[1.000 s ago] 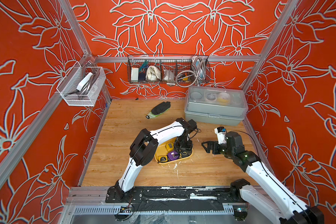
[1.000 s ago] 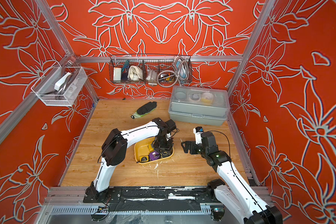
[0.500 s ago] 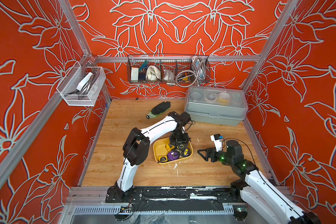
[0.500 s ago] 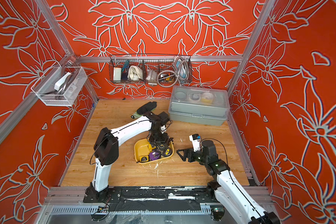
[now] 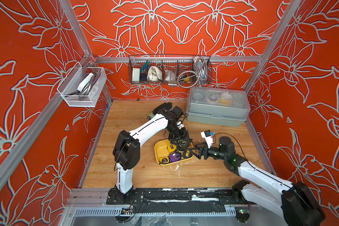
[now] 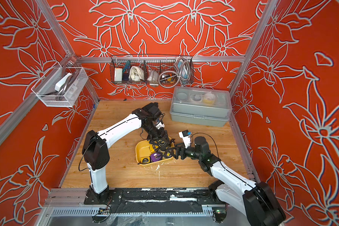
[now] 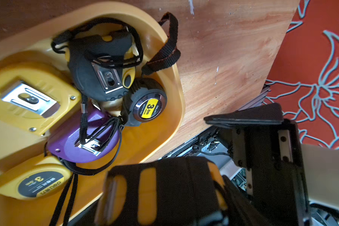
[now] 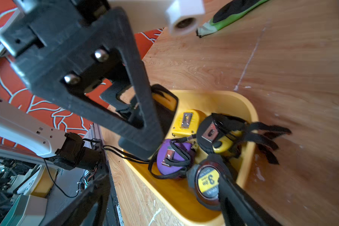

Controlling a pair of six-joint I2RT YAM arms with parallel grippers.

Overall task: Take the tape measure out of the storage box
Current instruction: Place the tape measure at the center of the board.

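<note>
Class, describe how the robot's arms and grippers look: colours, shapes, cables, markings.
The left arm and right arm are white shells with thin black seam lines and black joints. The left gripper and right gripper are black, with open triangular fingers. A white camera block and looping black cable sit at the right wrist; a green light glows nearby.

Round black tape measure (image 7: pixel 148 107): you can read "3.0m" and "deli".
Small yellow tape measure (image 7: pixel 35 181): you can read "3" and "deli".
</note>
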